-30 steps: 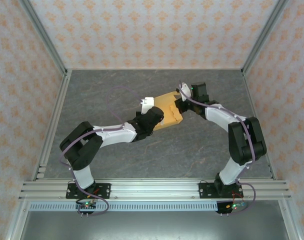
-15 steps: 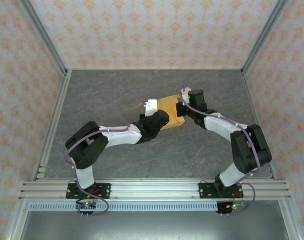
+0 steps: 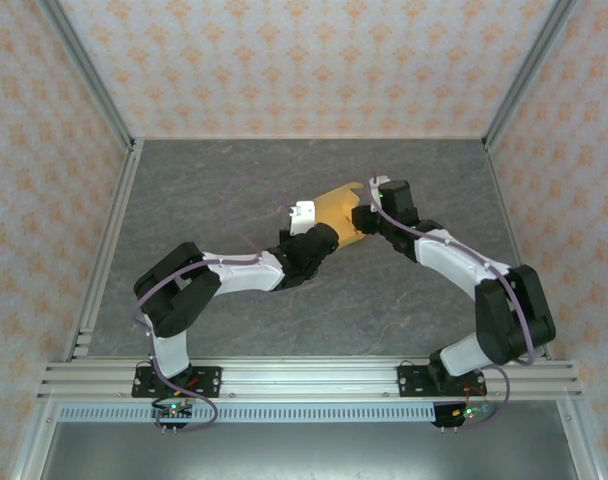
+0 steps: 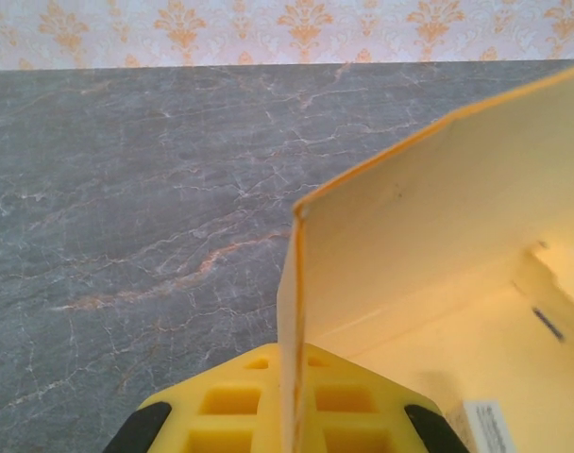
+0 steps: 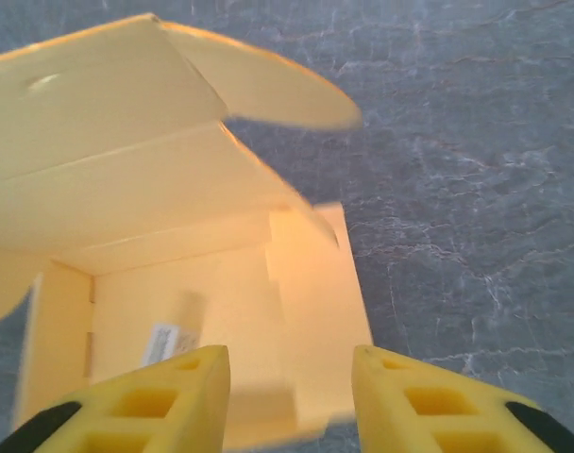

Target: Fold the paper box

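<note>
— Right gripper [image 5: 287, 377] has let go; jaws apart before the paper box [image 3: 334, 203], mid-table.
— And the left gripper [image 4: 289, 396]?
— Clamped on one upright wall (right seems free for another flap).

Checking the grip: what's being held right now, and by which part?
Left gripper pinches the paper box by an upright wall's edge; right gripper open, holding nothing.

There was one light orange-tan cardboard box [image 3: 336, 203], one small white tag [image 5: 162, 343], one grey stone-patterned table [image 3: 204, 200], and two yellow-fingered grippers: left gripper [image 4: 292, 382], right gripper [image 5: 287, 368].
</note>
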